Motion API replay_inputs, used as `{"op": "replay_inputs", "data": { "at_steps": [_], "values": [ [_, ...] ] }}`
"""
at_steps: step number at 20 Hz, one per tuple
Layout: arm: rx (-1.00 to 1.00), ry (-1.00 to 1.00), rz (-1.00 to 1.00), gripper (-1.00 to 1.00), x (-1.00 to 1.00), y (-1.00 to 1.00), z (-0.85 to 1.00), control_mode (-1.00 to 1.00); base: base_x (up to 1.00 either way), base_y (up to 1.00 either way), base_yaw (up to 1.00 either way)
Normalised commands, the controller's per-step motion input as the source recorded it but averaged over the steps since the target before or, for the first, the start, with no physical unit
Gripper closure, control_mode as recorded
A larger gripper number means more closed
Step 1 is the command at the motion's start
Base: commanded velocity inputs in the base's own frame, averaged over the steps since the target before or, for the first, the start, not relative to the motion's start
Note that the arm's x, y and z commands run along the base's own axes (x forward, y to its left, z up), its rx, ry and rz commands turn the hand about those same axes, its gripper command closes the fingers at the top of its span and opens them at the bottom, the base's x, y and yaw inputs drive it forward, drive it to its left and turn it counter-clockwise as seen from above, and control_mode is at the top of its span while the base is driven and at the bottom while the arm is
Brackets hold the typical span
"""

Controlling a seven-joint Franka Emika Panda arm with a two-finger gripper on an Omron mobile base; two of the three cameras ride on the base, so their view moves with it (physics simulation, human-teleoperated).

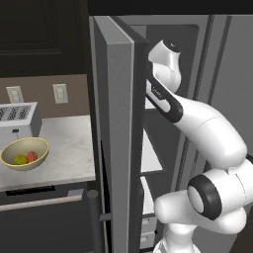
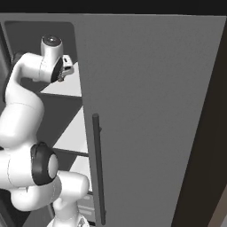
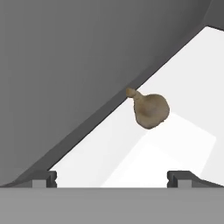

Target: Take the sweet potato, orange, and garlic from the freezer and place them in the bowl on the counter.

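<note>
The garlic (image 3: 151, 109), a tan bulb with a short stem, lies on a white shelf (image 3: 183, 87) of the freezer (image 1: 150, 158), close to the grey back wall. My gripper (image 3: 113, 178) is open, its two fingertips wide apart, with the garlic ahead of them and slightly to the right, apart from both. The arm reaches into the freezer past its open door (image 1: 116, 128). On the counter (image 1: 69, 148) stands the pale yellow-tan bowl (image 1: 10, 150). It holds the yellow-olive orange (image 1: 21, 159) and the reddish sweet potato (image 1: 32, 156).
A silver toaster (image 1: 17, 118) stands behind the bowl against the wall. The freezer's open door stands between the arm and the counter. The fridge's right door (image 2: 150, 111) is closed, with a long dark handle (image 2: 98, 168). More white shelves and grey drawers (image 1: 148, 232) sit lower in the freezer.
</note>
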Motion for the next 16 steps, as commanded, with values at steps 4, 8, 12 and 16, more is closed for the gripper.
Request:
{"op": "replay_inputs", "data": {
  "at_steps": [4,8,12,16],
  "values": [
    [0.00,0.00,0.00,-1.00,0.30,0.04,-0.04,-1.00,0.00,0.00,0.00],
    [0.00,0.01,0.00,-1.00,0.19,0.08,-0.07,-1.00,0.00,0.00,0.00],
    [0.00,0.01,0.00,-1.00,0.19,0.20,-0.13,-1.00,0.00,0.00,0.00],
    [0.00,0.00,0.00,-1.00,0.25,0.14,-0.12,-1.00,0.00,0.00,0.00]
  ]
}}
